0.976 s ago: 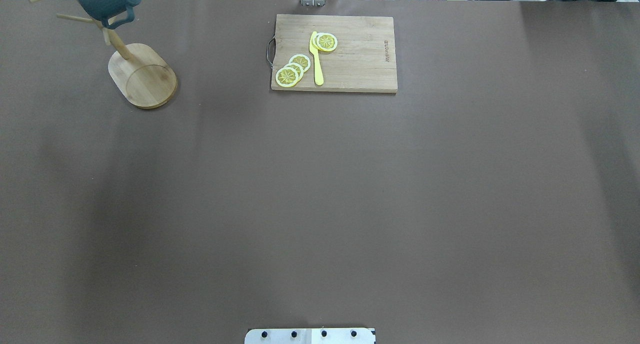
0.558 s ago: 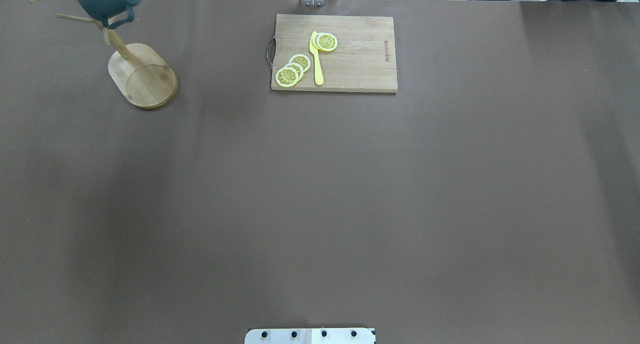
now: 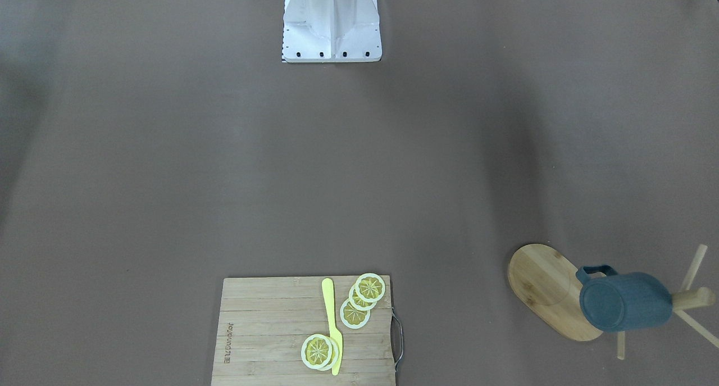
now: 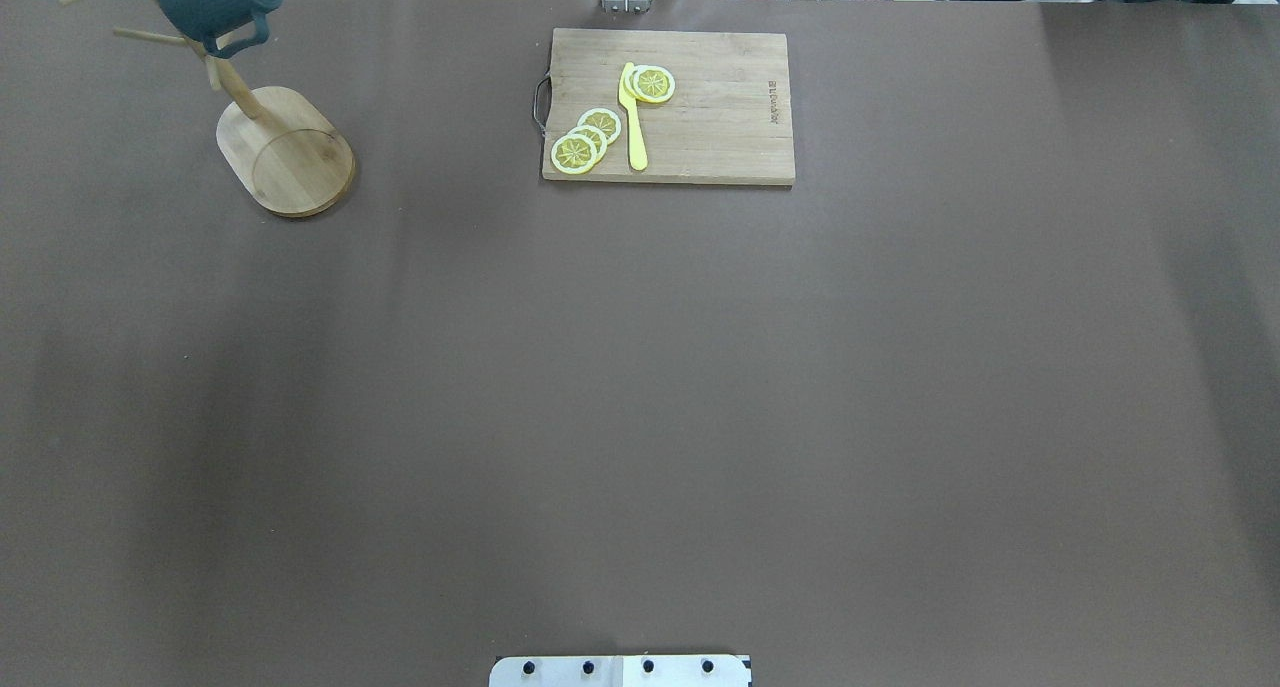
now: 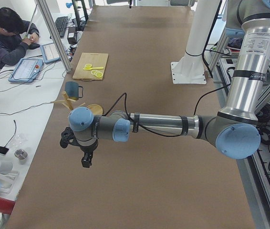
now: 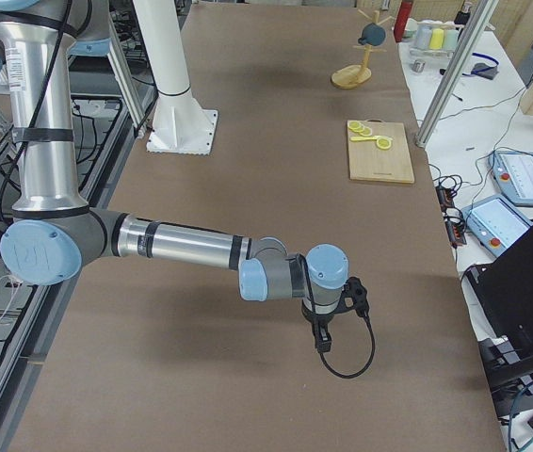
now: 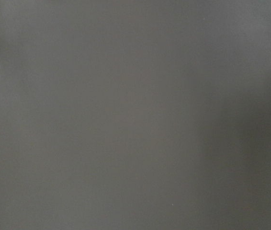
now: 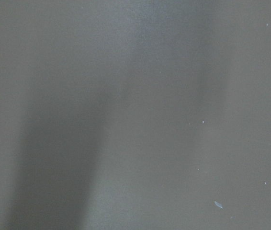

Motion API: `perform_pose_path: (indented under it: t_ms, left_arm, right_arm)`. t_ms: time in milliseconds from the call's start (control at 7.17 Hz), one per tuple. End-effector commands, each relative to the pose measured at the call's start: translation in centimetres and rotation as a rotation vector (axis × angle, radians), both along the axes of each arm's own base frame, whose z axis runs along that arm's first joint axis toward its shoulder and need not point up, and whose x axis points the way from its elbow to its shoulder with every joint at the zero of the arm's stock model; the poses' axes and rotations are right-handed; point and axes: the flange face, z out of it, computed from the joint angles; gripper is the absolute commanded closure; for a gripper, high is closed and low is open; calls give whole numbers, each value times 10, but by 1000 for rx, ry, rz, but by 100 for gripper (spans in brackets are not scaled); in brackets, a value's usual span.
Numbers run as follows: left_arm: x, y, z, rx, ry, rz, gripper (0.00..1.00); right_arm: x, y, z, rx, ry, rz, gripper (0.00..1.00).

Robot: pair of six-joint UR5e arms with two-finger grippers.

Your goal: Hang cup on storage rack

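You find the cup (image 4: 215,2) up on the storage rack (image 4: 290,157), clear of the table (image 4: 640,417). It lies tilted on its side among the pegs near the top of the post, and its loop handle sits at a peg. You cannot make out exactly which peg carries it. In the front-facing view the cup (image 3: 626,303) turns its closed bottom toward the rack's oval base (image 3: 539,285), and the tip of the post pokes out past its other end.

Take the cutting board (image 4: 720,117) as your mark. The rack stands well apart from it on the robot's left, along the same far edge of the table. On the board lie lemon slices (image 4: 585,139) and a yellow knife (image 4: 634,127), the knife between two groups of slices.

The left gripper (image 5: 86,162) hangs over bare table, far from the board, with the rack (image 5: 95,109) and the cup (image 5: 71,88) between the two. The right gripper (image 6: 320,341) hangs off the board's (image 6: 379,162) other side, also well apart from it, and a black cable loops beneath it. Each gripper shows only in a side view, so you cannot tell whether its fingers are apart or together. Both wrist cameras show you nothing but plain brown table cover.

A person (image 5: 6,38) sits at a side desk beyond the board's far edge.
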Motion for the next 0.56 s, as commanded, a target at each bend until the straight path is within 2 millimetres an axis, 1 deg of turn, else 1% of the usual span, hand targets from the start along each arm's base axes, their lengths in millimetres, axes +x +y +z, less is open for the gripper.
perform_pose_path:
  t_ms: [0,139,279,418]
  left_arm:
    - [1,31,23,-46,10,-3,1]
    - [1,40,26,-41,14,4,1]
    - [3,58,44,-78,24,4,1]
    - [3,58,44,-81,23,2,1]
  right_arm:
    - [0,0,0,-1,0,0,0]
    - [0,0,1,-1,0,0,0]
    - [0,0,0,-1,-1,0,0]
    - [0,1,1,-1,0,-1,0]
